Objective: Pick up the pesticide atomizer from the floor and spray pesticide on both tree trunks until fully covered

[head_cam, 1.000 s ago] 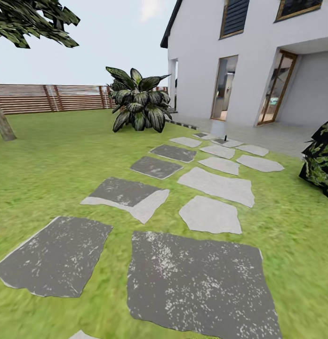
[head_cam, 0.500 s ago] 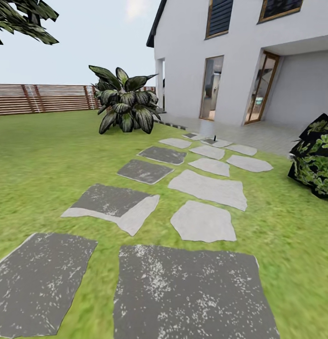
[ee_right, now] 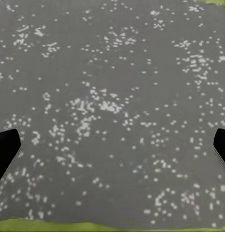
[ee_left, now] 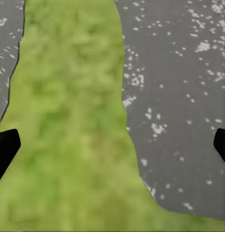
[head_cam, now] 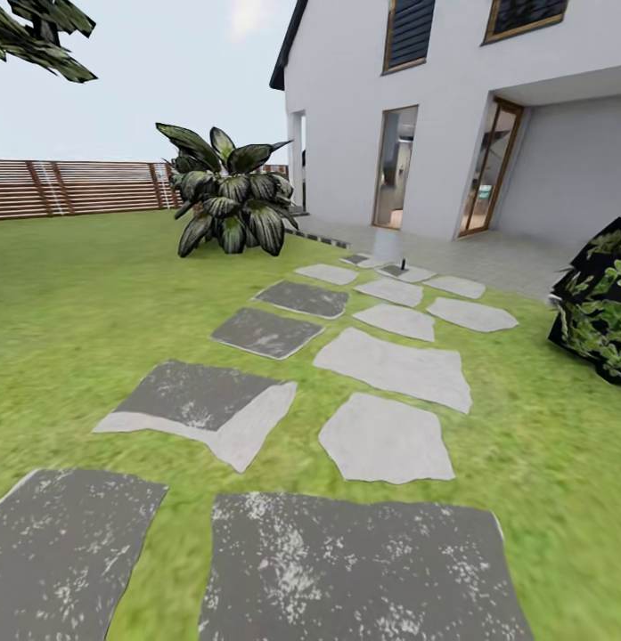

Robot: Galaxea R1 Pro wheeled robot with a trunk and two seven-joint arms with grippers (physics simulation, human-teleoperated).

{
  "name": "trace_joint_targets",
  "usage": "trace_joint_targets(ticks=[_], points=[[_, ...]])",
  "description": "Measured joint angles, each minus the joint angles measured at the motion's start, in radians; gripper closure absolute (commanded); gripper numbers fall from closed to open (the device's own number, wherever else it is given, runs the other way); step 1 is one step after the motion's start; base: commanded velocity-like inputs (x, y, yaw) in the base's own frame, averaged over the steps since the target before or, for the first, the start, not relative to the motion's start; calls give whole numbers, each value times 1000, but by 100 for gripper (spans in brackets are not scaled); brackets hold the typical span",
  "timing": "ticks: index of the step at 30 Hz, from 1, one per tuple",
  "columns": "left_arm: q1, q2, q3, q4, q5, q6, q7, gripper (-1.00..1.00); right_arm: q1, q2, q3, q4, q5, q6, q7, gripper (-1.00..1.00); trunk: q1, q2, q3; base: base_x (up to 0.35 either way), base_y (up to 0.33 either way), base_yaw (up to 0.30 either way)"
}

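Far up the path of grey stone slabs (head_cam: pixel 381 369), a tiny dark upright bottle, the pesticide atomizer (head_cam: pixel 403 264), stands on a small slab near the house; its red top is too small to make out. Blocky green leaves of one tree's crown (head_cam: pixel 38 40) hang in the upper left corner, and its trunk is out of view. My left gripper (ee_left: pixel 112 150) is open above a grass strip beside a dark slab (ee_left: pixel 180 96), its black fingertips (ee_left: pixel 6 147) far apart. My right gripper (ee_right: pixel 112 150) is open over a speckled dark slab (ee_right: pixel 112 96), holding nothing.
A striped broad-leaf plant (head_cam: pixel 225 191) grows left of the path on the lawn (head_cam: pixel 78 294). At the right edge sits a dark leafy bush (head_cam: pixel 600 303). The white house (head_cam: pixel 453 116) with glass doors rises behind, and a brown slat fence (head_cam: pixel 69 187) closes the lawn.
The whole picture has shifted: the camera has moved forward and turned a little. The tree trunk at the left edge has left the view, and the slabs lie nearer.
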Motion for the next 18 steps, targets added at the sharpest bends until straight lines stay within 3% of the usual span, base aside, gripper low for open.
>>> trace_joint_targets(ticks=[18], points=[[0, 0, 0, 0, 0, 0, 0, -100, 0, 0, 0, 0, 0, 0, 0, -100, 0, 0, 0, 339, 0, 0]])
